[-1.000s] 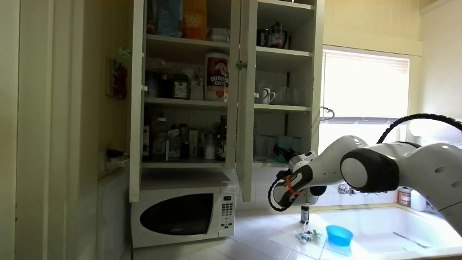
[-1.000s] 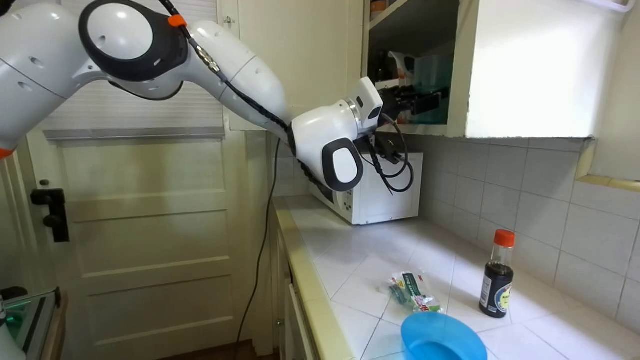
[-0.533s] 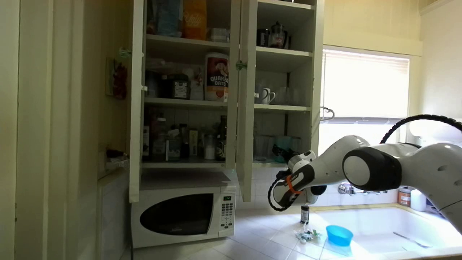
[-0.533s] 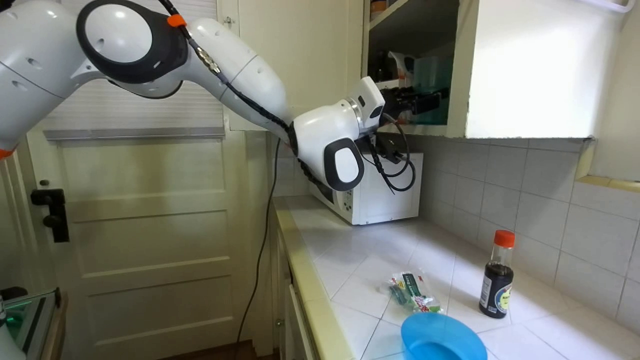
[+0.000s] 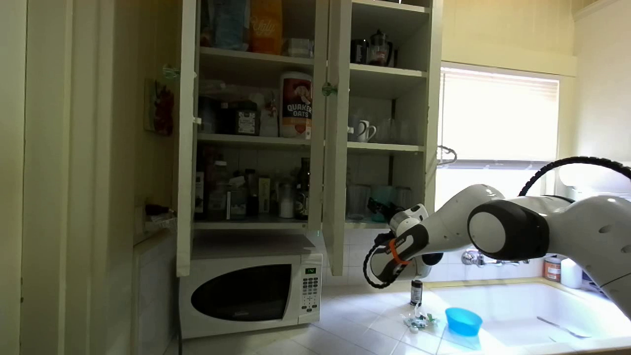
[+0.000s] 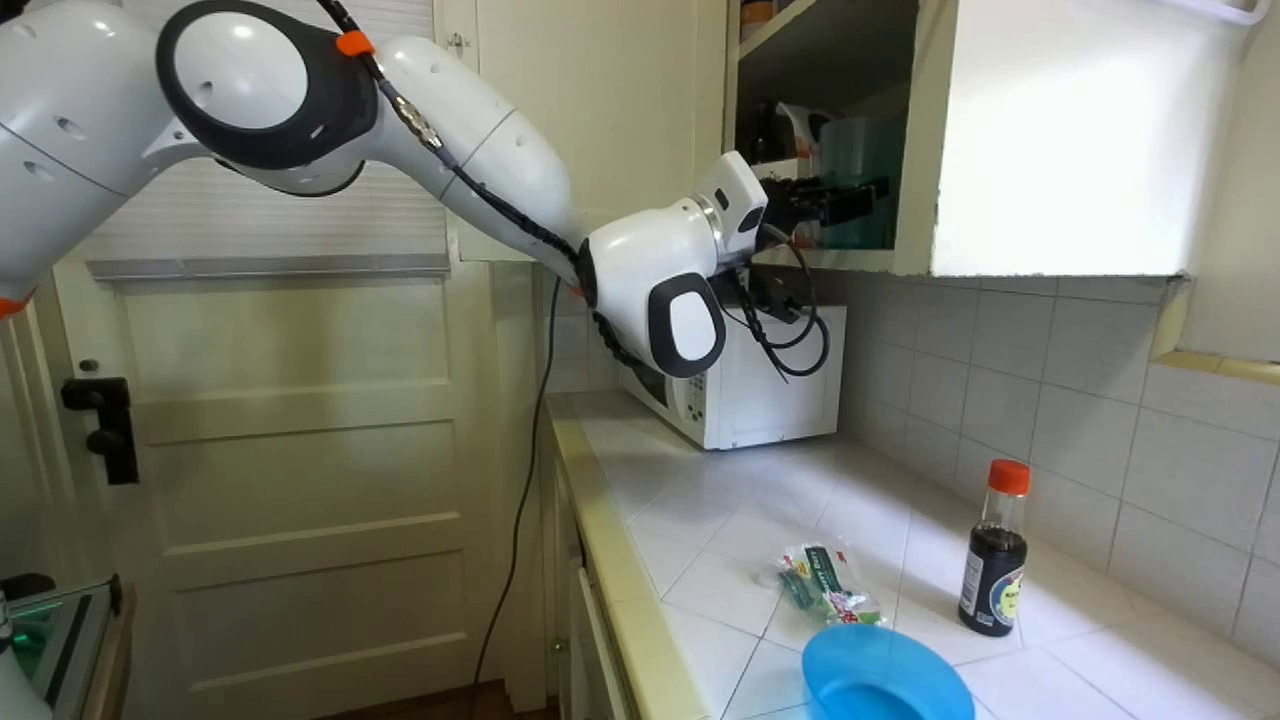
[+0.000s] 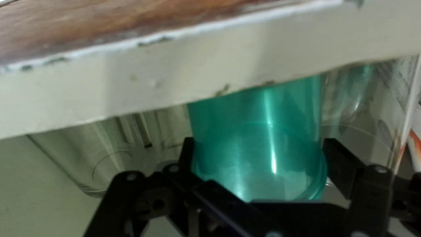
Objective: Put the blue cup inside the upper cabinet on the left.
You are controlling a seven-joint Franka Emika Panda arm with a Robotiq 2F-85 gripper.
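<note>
Since the earlier frame the gripper [image 7: 259, 146] has shifted a little toward the cabinet door [image 5: 337, 172] that stands open between the upper cabinet [image 5: 254, 140] and the glassware bay [image 5: 435, 108], and the teal tumbler [image 7: 260, 128] has travelled with it, while the blue bowl [image 6: 885, 670] lies where it was. The jaws stand well apart, with the tumbler filling the gap; the fingers [image 7: 335, 158] sit against both of its sides, so the gripper appears to have hold of it. Both are at the front of the bay, over its bottom shelf [image 7: 148, 82], whose edge hides one end of the tumbler in the wrist view; whether the tumbler touches the shelf, I cannot tell. Just beside it is a clear glass [image 7: 98, 154]. The blue bowl is on the table [image 6: 690, 500], well apart from the gripper, next to the sink [image 5: 508, 308] and near a plastic packet [image 6: 828, 585], with a red-capped sauce bottle [image 6: 995, 550] close by. Above the microwave [image 5: 249, 296], the upper cabinet is open and crowded, with dark bottles [image 5: 302, 197] low down and an oats canister [image 5: 297, 106] higher up.
</note>
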